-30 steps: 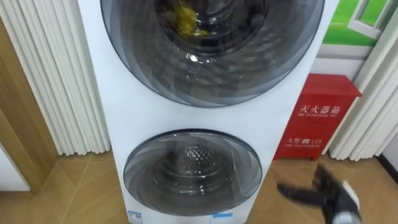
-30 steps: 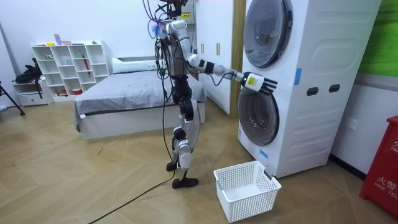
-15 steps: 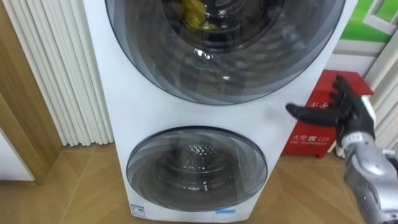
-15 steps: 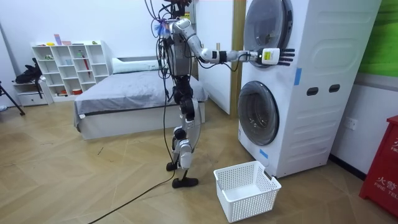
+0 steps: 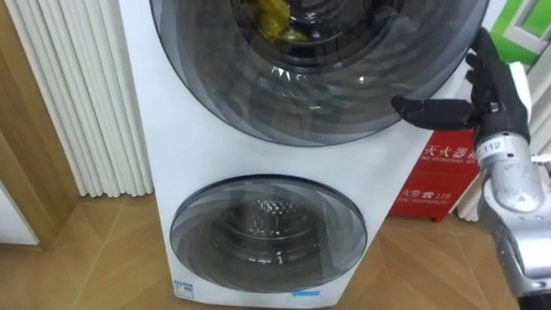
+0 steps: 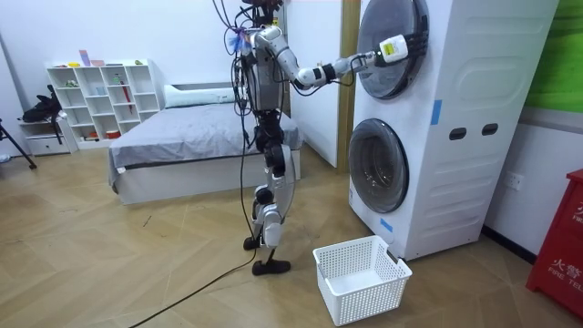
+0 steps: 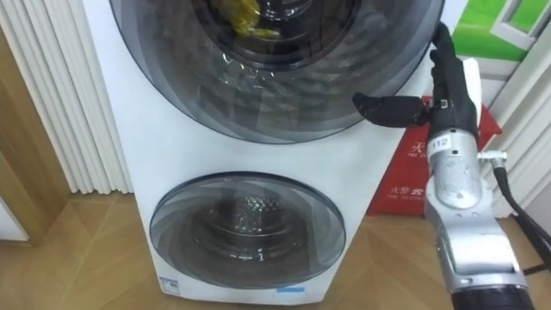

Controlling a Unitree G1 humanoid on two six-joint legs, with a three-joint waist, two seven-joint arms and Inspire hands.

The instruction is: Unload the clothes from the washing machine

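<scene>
At the frame's right edge the right hand (image 5: 489,86) has risen since half a second ago, from mid-height to the right rim of the upper door (image 5: 344,95). Its fingers stand straight and wide, pointing up, with the thumb stretched left, and hold nothing. The lower door (image 5: 267,237) is closed. Behind the upper glass, top centre, the yellow clothes (image 5: 274,17) lie bunched and cut by the frame's edge, so I cannot tell their long axis.

Two round doors (image 5: 268,237), one white basket (image 6: 369,301), one red cabinet (image 5: 443,176)
</scene>
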